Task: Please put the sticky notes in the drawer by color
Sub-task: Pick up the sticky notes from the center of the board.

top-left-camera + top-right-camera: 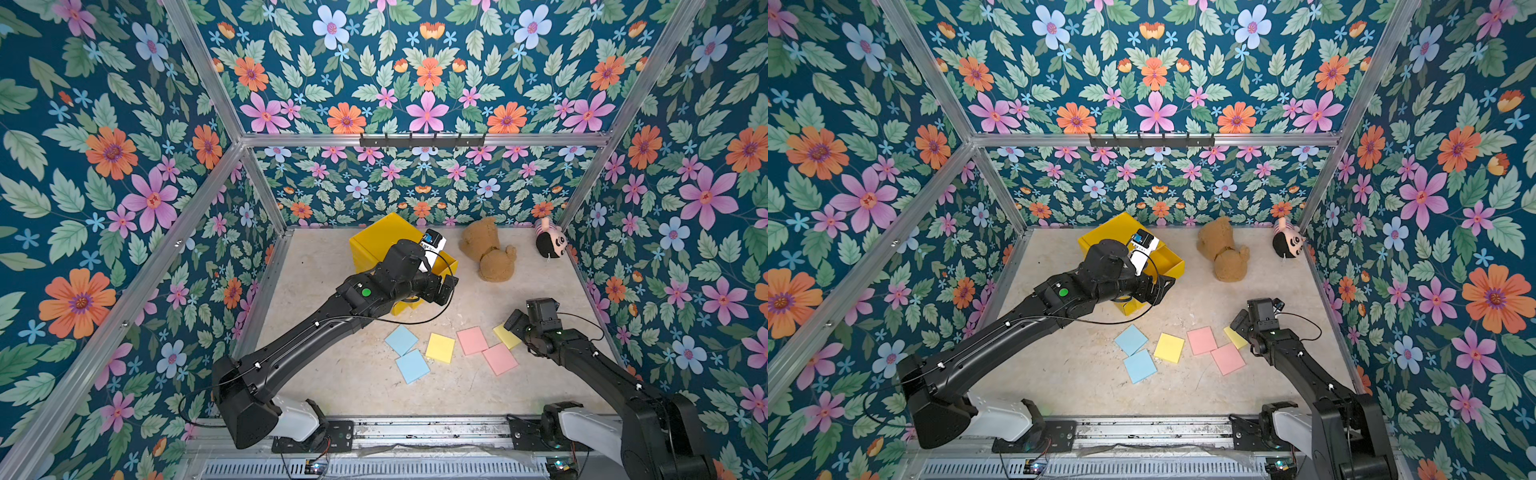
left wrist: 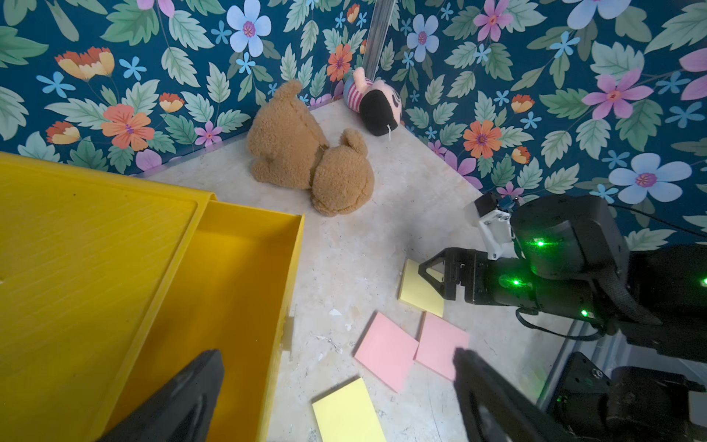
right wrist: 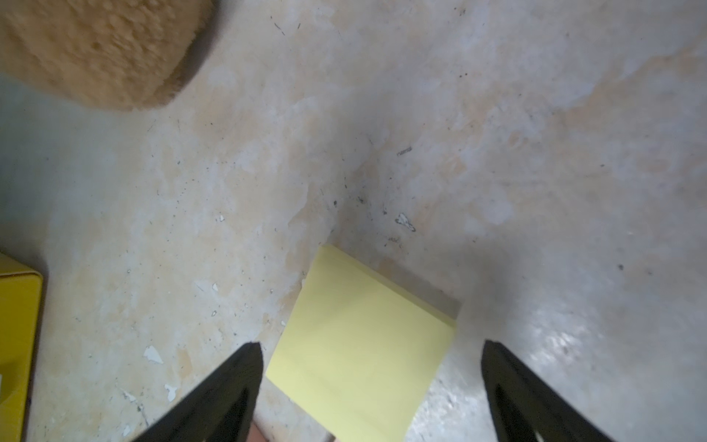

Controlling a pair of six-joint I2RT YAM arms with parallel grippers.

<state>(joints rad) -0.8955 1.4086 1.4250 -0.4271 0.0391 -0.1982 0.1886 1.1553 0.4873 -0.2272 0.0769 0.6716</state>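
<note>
The yellow drawer (image 1: 386, 245) cabinet stands at the back left, its top drawer (image 2: 237, 275) pulled out and bare inside. My left gripper (image 1: 446, 291) hangs open over that drawer's front corner, holding nothing. On the table lie the sticky notes: two blue (image 1: 401, 340) (image 1: 412, 365), a yellow one (image 1: 440, 348) and two pink (image 1: 472, 340) (image 1: 500, 359). A second yellow note (image 3: 363, 344) lies flat between the open fingers of my right gripper (image 3: 372, 344), which is low over it and partly hides it in both top views (image 1: 1235, 336).
A brown teddy bear (image 1: 490, 249) lies at the back, right of the cabinet. A small doll (image 1: 550, 243) sits in the back right corner. Flowered walls close three sides, and a metal rail (image 1: 415, 428) runs along the front.
</note>
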